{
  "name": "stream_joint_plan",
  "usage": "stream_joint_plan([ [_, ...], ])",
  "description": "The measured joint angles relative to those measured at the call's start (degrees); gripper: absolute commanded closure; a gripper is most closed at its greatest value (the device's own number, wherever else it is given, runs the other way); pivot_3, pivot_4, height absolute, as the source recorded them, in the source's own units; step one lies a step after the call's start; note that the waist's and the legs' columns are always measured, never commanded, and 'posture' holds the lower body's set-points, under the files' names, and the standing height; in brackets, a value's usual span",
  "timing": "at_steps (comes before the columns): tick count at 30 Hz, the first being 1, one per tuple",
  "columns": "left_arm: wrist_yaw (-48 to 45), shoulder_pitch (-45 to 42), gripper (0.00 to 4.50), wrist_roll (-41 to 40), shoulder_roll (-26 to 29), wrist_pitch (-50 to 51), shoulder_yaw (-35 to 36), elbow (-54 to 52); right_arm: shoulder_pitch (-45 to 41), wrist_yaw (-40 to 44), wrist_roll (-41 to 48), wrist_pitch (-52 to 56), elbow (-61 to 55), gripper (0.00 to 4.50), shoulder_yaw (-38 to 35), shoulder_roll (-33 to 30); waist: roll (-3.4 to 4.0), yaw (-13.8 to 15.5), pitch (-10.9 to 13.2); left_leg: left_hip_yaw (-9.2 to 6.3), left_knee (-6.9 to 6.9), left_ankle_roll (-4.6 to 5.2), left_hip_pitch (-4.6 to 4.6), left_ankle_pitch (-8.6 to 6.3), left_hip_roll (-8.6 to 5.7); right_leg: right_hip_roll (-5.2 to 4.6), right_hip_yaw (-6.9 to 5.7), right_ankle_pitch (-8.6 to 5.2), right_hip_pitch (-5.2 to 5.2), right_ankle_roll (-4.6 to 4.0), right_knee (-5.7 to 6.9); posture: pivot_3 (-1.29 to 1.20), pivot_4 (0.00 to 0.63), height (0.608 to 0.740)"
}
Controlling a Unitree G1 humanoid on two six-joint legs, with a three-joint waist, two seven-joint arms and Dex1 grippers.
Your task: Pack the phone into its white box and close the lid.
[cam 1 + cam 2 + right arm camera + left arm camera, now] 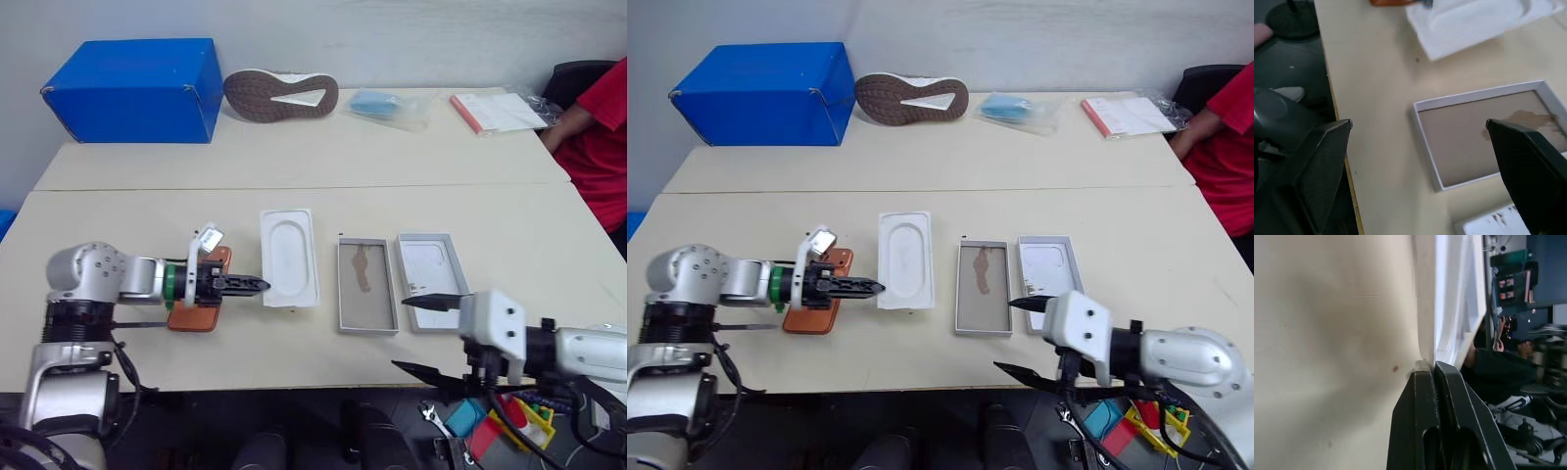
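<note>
- My left end effector (257, 285) is pinched fully together just beyond the phone (201, 305), near the white moulded insert (289, 257); whether it holds anything I cannot tell.
- My right end effector (421, 336) is spread wide and empty, near the white box (366, 286).
- The lid (431, 266) lies inside-up just beside the box.
- The phone rests on the bench (294, 157), so packing hasn't started, I judge.
- Next: grasp the phone and carry it past the insert into the box.
</note>
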Motion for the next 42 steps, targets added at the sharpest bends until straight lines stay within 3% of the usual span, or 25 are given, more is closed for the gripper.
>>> stream_joint_plan([
  [4, -7.5, 0.4, 4.45, -0.3, 5.8, -0.2, -2.6, -1.1, -9.4, -1.1, -7.9, -0.1, 8.0, 0.00, 11.5, 2.2, -0.12, -0.1, 0.1, -0.01, 0.00, 0.01, -0.14, 0.01, -0.01, -0.01, -0.03, -0.03, -0.16, -0.06, 0.02, 0.00, 0.150, 0.740],
  [7, -13.0, 0.9, 4.50, -0.1, 9.1, -1.6, -4.0, -1.9, -15.9, -1.3, -11.4, -0.1, 13.4, 0.60, 18.0, 6.1, -0.16, -0.4, 0.1, -0.04, 0.04, -0.02, -0.67, 0.10, -0.05, -0.06, -0.05, -0.04, -0.72, -0.07, 0.22, 0.00, 0.150, 0.740],
  [11, -18.4, 3.1, 4.50, 0.0, 12.5, -3.4, -5.4, -4.3, -18.2, 0.1, -15.2, -1.9, 18.8, 1.95, 23.5, 8.4, -0.16, -0.5, 0.1, -0.15, 0.10, -0.02, -1.10, 0.12, -0.06, -0.07, -0.20, -0.03, -1.05, -0.08, 0.30, 0.00, 0.150, 0.740],
  [18, -18.9, 3.7, 4.50, 0.6, 12.4, -3.5, -5.3, -6.4, -18.7, 4.4, -18.1, -7.7, 21.6, 4.41, 25.4, 8.7, -0.16, -0.6, 0.1, -0.18, 0.13, 0.01, -1.16, 0.12, -0.08, -0.08, -0.24, -0.03, -1.06, -0.07, 0.28, 0.00, 0.150, 0.740],
  [27, -16.1, 4.2, 4.50, -4.3, 9.4, 0.0, -3.5, -11.2, -14.9, 9.3, -16.2, -8.7, 16.3, 4.46, 24.3, 6.7, -0.17, -0.6, 0.1, -0.21, 0.14, 0.02, -1.15, 0.12, -0.07, -0.08, -0.22, -0.03, -1.05, -0.07, 0.31, 0.00, 0.150, 0.740],
  [36, -10.1, 4.2, 4.50, -8.7, 5.6, 0.0, -5.8, -11.9, -15.7, 8.3, -21.7, -15.3, 20.3, 4.46, 26.5, 9.9, -0.19, -0.7, 0.1, -0.21, 0.39, 0.01, -1.12, 0.11, -0.09, -0.08, -0.21, -0.03, -1.02, -0.08, 0.55, 0.00, 0.150, 0.740],
  [39, -7.9, 4.1, 4.50, -9.3, 3.9, 0.0, -6.0, -11.6, -15.5, 8.3, -22.2, -15.3, 20.3, 3.83, 26.7, 10.1, -0.19, -0.7, 0.1, -0.21, 0.48, 0.00, -1.13, 0.11, -0.09, -0.08, -0.21, -0.03, -1.01, -0.08, 0.61, 0.00, 0.150, 0.740],
  [42, -5.5, 3.8, 4.50, -9.5, 1.6, 0.0, -7.0, -10.7, -14.3, 8.5, -22.0, -14.4, 19.6, 2.85, 26.6, 10.1, -0.19, -0.5, 0.1, -0.23, 0.59, 0.00, -1.15, 0.11, -0.10, -0.09, -0.22, -0.03, -0.99, -0.08, 0.66, 0.00, 0.150, 0.740],
])
